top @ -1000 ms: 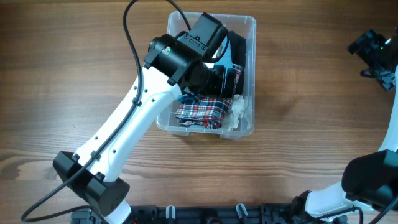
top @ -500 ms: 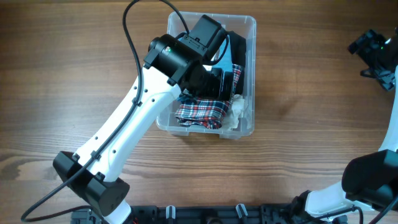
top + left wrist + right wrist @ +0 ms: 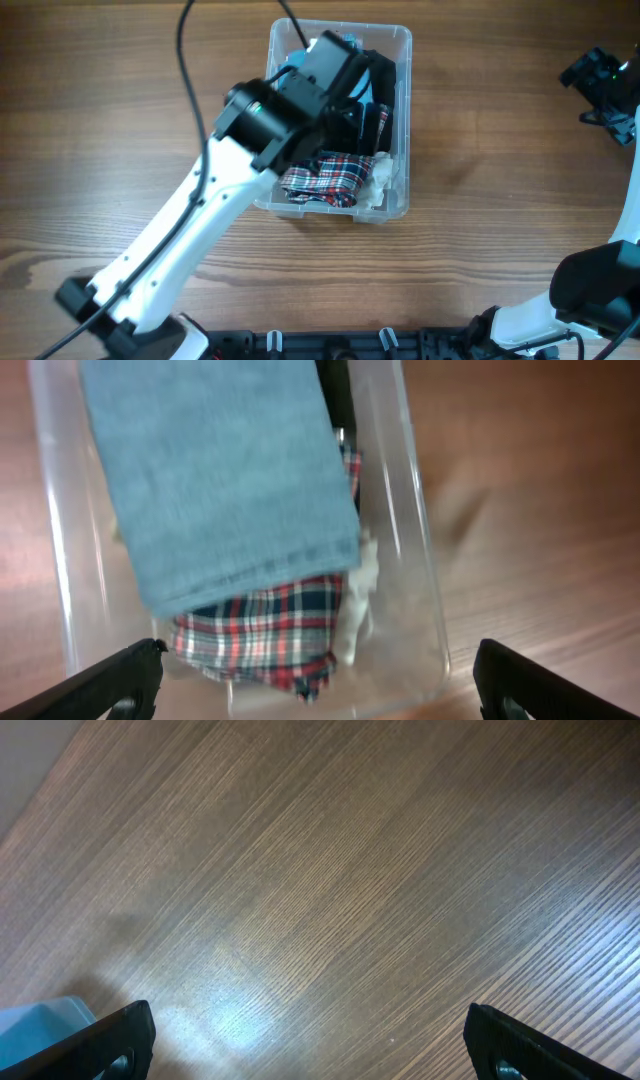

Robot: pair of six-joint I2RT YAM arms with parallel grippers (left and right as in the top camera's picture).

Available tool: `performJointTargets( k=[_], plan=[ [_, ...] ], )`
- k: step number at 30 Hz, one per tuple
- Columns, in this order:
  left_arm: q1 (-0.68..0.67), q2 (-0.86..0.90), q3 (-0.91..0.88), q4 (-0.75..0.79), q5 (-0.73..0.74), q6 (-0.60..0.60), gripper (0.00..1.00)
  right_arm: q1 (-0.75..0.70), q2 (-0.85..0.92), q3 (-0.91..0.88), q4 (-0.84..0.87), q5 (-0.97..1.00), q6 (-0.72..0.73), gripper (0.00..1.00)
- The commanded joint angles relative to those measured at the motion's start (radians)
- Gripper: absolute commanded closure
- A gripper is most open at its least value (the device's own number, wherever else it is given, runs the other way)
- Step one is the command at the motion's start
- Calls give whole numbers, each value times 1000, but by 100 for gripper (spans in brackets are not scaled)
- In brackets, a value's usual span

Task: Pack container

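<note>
The clear plastic container (image 3: 398, 45) stands at the table's middle back; it also shows in the left wrist view (image 3: 418, 550). Inside lie a folded blue cloth (image 3: 215, 470), a plaid red, white and blue garment (image 3: 325, 180) (image 3: 270, 635), a dark garment (image 3: 385, 85) and a crumpled whitish item (image 3: 385, 180). My left gripper (image 3: 318, 680) is open and empty, raised above the container with the blue cloth below it. My right gripper (image 3: 305, 1040) is open and empty over bare wood at the far right (image 3: 600, 75).
The wooden table (image 3: 500, 200) surrounds the container. The left arm (image 3: 200, 210) crosses from the front left over the container's left side. A black cable (image 3: 190, 40) loops above the table at back left. A black rail (image 3: 380, 340) runs along the front edge.
My left arm has risen a little, still above the container's contents. The blue cloth stays in the container. The right arm has not moved.
</note>
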Motion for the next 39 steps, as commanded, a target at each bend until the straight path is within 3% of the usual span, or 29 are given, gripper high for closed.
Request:
performJointTargets(
  k=[1, 8, 16, 27, 39],
  plan=[
    [49, -116, -182, 112, -36, 1, 0, 2, 7, -4, 4, -10, 13, 0],
    [160, -388, -577, 379, 19, -2, 0, 2, 7, -4, 4, -10, 13, 0],
    [412, -823, -1041, 649, 172, -2, 0, 2, 7, -4, 4, -10, 13, 0],
    [514, -1236, -1283, 730, 148, 2, 0, 2, 7, -4, 4, -10, 13, 0],
    [644, -1427, -1557, 989, 145, 2, 0, 2, 7, -4, 4, -9, 13, 0]
  ],
)
